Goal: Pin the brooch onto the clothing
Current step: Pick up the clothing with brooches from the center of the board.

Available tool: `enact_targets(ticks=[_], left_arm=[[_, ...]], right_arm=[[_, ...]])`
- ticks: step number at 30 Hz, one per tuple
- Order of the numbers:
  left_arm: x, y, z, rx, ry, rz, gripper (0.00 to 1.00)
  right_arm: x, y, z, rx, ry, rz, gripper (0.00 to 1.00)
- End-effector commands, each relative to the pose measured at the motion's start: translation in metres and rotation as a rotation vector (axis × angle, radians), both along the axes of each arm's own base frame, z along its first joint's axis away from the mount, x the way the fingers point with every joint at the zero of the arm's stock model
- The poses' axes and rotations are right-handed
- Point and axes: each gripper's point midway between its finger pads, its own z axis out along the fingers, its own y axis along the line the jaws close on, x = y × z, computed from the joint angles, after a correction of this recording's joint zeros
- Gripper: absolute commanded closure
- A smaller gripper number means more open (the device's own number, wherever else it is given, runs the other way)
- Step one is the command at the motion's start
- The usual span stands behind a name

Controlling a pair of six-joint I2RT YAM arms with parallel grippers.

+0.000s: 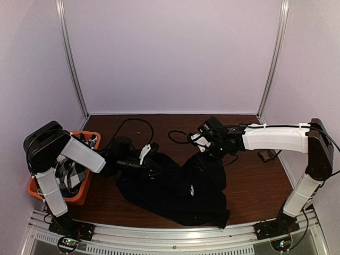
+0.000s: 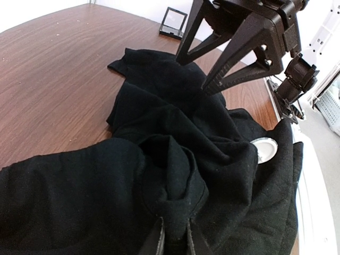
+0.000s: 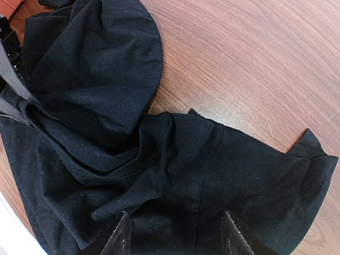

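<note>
While left pincer clamps a bunched fold of the clothing, mid-frame on worktop | right pincer apart over its upper-right edge | pale round disc, maybe brooch, on cloth nearer right pincer

top view looks down at table; wrist views share t-shirt close up.

Left end effector: fingertips buried in a T-shirt fold.
Round brooch: right of that end effector, half under cloth, face unreadable.
Right end effector: finger bases cropped.
</note>
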Motion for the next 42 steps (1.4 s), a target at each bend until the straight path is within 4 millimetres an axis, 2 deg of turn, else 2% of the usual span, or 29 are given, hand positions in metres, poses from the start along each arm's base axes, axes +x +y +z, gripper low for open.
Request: enact_targets(ticks=[1,5,9,13,16,20,24,31,38,42], left_arm=[[0.001,-0.003,0.020,-0.053,-0.041,-0.008,0.86],[-0.007,-0.009,0.032,-0.011,-0.110,0.001,0.86],[-0.019,-0.016,0.031,0.080,-0.179,0.018,0.86],[-0.031,-0.016,0.017,0.174,-0.212,0.037,0.86],[-0.041,-0.015,0.007,0.222,-0.207,0.037,0.86],[-0.048,-0.016,0.001,0.263,-0.217,0.042,0.86],[-0.047,-0.014,0.001,0.282,-0.221,0.056,0.86],[-0.047,-0.012,0.000,0.292,-0.222,0.062,0.86],[-0.043,-0.009,-0.006,0.313,-0.226,0.082,0.87],[-0.040,-0.008,-0.009,0.328,-0.228,0.101,0.87]], right_arm=[[0.001,0.000,-0.003,-0.004,0.001,0.005,0.41],[0.007,0.004,0.006,0.004,-0.029,0.021,0.38],[0.016,0.015,0.018,0.041,-0.093,0.060,0.36],[0.025,0.032,0.036,0.129,-0.132,0.090,0.34],[0.033,0.041,0.037,0.163,-0.109,0.082,0.33],[0.046,0.045,0.013,0.090,-0.036,0.040,0.31],[0.053,0.034,-0.013,0.001,-0.026,-0.015,0.29],[0.051,0.016,-0.026,-0.072,-0.029,-0.030,0.30],[0.035,0.024,-0.049,-0.046,0.072,0.031,0.42],[0.033,0.027,-0.058,-0.038,0.108,0.034,0.59]])
